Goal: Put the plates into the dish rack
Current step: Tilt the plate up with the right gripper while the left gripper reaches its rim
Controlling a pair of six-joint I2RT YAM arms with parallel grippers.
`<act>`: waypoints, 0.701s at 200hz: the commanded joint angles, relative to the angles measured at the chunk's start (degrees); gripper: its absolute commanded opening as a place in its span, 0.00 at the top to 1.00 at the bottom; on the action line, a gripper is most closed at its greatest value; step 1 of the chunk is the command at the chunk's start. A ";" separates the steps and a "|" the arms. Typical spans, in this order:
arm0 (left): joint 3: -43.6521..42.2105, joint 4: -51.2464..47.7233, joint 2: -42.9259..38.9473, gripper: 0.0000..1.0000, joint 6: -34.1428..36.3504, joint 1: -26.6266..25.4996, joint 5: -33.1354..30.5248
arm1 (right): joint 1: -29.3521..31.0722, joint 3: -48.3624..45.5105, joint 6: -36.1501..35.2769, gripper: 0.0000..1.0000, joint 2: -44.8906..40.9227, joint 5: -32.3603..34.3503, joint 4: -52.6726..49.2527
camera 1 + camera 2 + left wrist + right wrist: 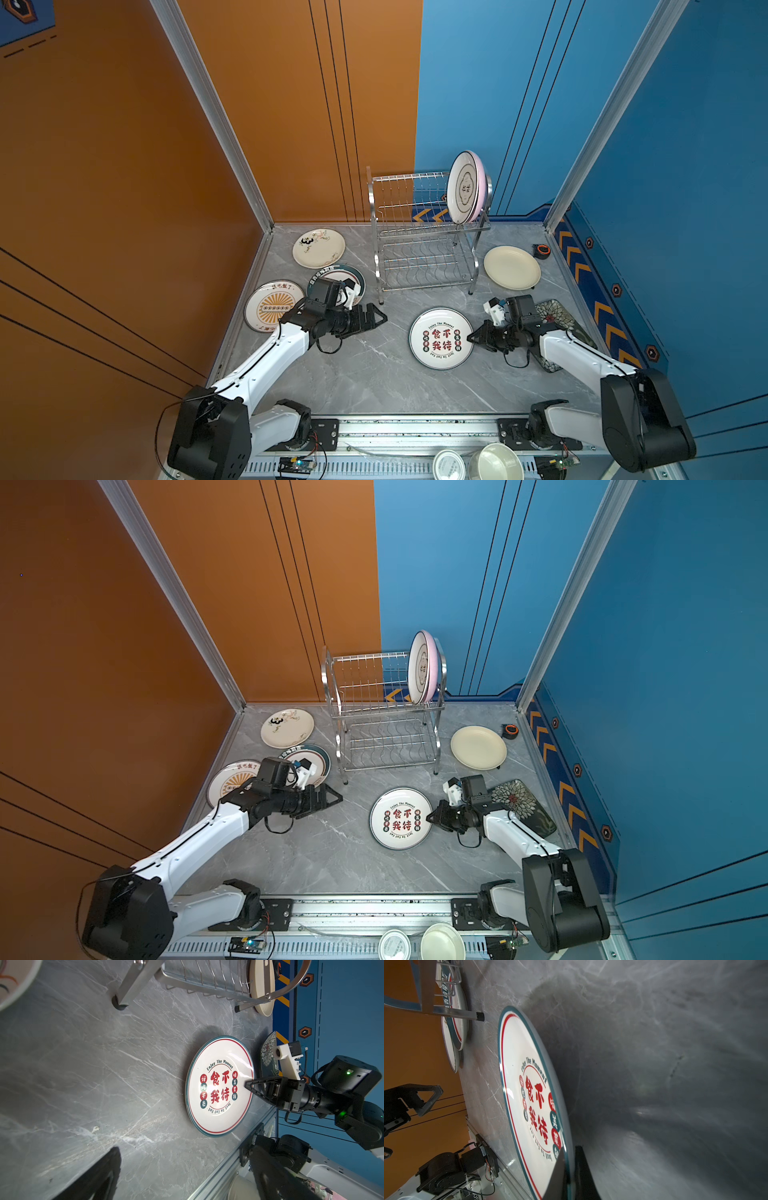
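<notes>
A white plate with red Chinese characters (pixel 440 338) (pixel 401 818) (pixel 220 1086) (pixel 529 1095) lies mid-table. My right gripper (pixel 471 336) (pixel 431 816) (pixel 570 1169) is shut on its right rim. The steel dish rack (pixel 428 232) (pixel 386 712) stands at the back, with a dark-rimmed plate (pixel 463 187) and a pink plate (pixel 482 183) upright on its top tier. My left gripper (pixel 376 318) (pixel 332 798) (pixel 187 1172) hovers open and empty left of centre. Panda (pixel 318 248), sunburst (pixel 270 309), cream (pixel 512 267) and black floral (pixel 561 320) plates lie flat.
Another dark-rimmed plate (pixel 332 276) lies partly under my left wrist. A tape measure (pixel 542 250) sits by the right wall. A cream bowl (pixel 496 461) and a tin lid (pixel 448 464) rest beyond the front rail (pixel 415 428).
</notes>
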 commanded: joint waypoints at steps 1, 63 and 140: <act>0.32 2.89 1.06 0.02 -0.60 -0.68 3.41 | 0.95 1.16 3.46 1.00 -3.07 -1.63 0.60; 1.55 8.33 5.04 0.01 -1.39 -3.20 8.03 | 5.45 3.05 11.06 1.00 -8.50 -2.22 4.73; 4.38 14.03 9.36 0.27 -1.89 -4.38 10.03 | 11.70 8.81 16.89 1.00 -8.28 -0.91 10.06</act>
